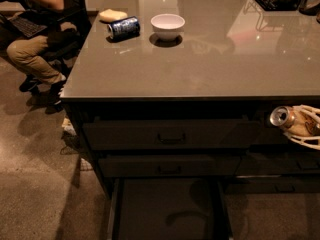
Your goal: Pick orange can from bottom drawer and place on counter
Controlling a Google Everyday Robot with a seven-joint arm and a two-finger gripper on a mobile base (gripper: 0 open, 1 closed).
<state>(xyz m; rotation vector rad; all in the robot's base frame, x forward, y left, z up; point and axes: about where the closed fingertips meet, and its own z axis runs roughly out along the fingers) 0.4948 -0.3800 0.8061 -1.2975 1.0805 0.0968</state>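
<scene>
Now the white gripper, mid-right, clasps the small orange-brown metal can below the glossy grey-brown bench; next should come a lift over its edge.

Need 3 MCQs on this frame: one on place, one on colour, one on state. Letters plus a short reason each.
1. Where is the orange can?
A. on the counter
B. in the gripper, right of the drawers
C. in the bottom drawer

2. What colour is the bowl on the counter?
A. white
B. red
C. black

3. The bottom drawer is:
A. shut
B. pulled open
C. taken out

Key:
1 B: the gripper holds the can at the right edge, below counter level.
2 A: the bowl is plainly white.
3 B: its floor shows in front of the cabinet.
</scene>
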